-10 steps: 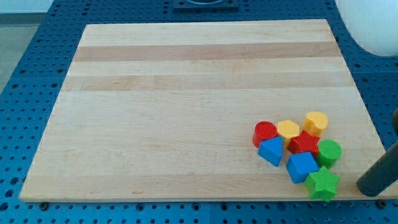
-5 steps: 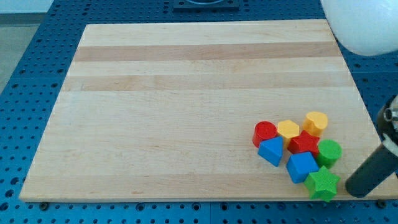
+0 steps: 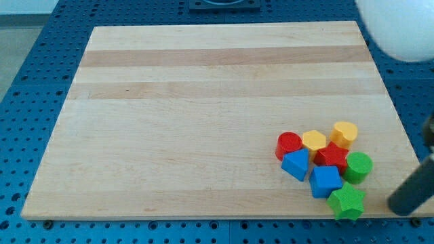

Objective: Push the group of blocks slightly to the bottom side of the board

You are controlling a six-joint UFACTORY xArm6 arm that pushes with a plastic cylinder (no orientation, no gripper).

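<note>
Moving near the board's (image 3: 203, 122) bottom-right corner, my tip (image 3: 397, 209) | just right of green star (image 3: 347, 202), apart | no claw, nothing grasped | blocks clustered: blue cube (image 3: 325, 181), red star (image 3: 331, 156), green cylinder (image 3: 358, 167).

Rod: the view's right edge cuts off my dark rod; only its lower length shows, my tip (image 3: 398, 207) blurred.
White dome (image 3: 400, 30): clipped by the view's top and right edges.
Red star block (image 3: 331, 156): partly hidden behind its neighbours.
Dark fixture (image 3: 222, 5): cropped at the view's top, unidentifiable.
</note>
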